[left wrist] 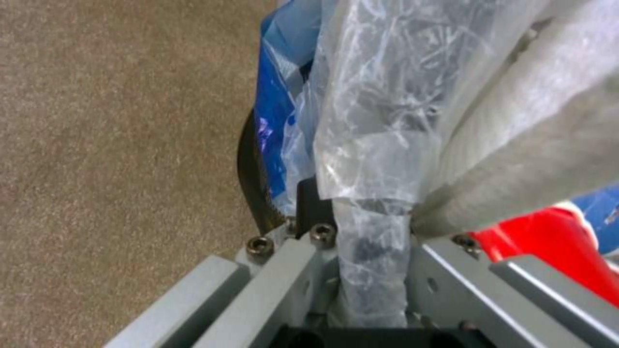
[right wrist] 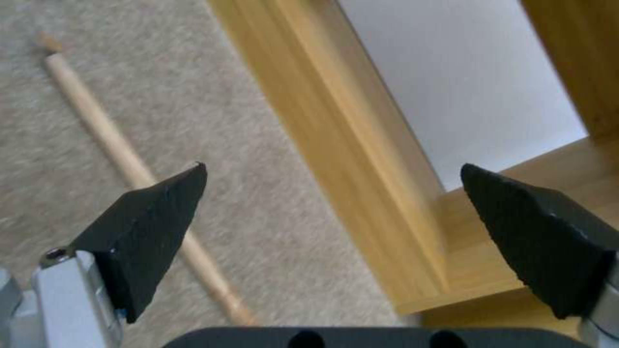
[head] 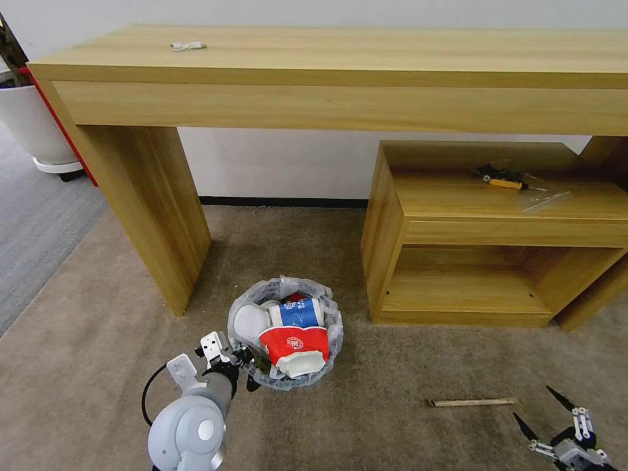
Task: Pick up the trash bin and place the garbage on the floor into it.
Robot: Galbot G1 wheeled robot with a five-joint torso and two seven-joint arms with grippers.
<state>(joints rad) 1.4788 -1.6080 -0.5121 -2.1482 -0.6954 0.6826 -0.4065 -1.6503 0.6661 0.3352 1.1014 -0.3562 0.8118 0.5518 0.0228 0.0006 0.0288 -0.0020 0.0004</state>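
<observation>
Both left jaws clamped on trash bin (head: 285,333) rim.

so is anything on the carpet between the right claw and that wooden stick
Nothing visible. The right claw hangs open just to the right of the wooden stick, with only bare beige carpet between them. The trash bin, gripped at its rim by the left claw, sits off to the stick's left.

Left gripper (head: 247,367) at the rim of the full trash bin (head: 286,332); wooden stick (head: 473,402) on beige floor (head: 98,340).
</observation>
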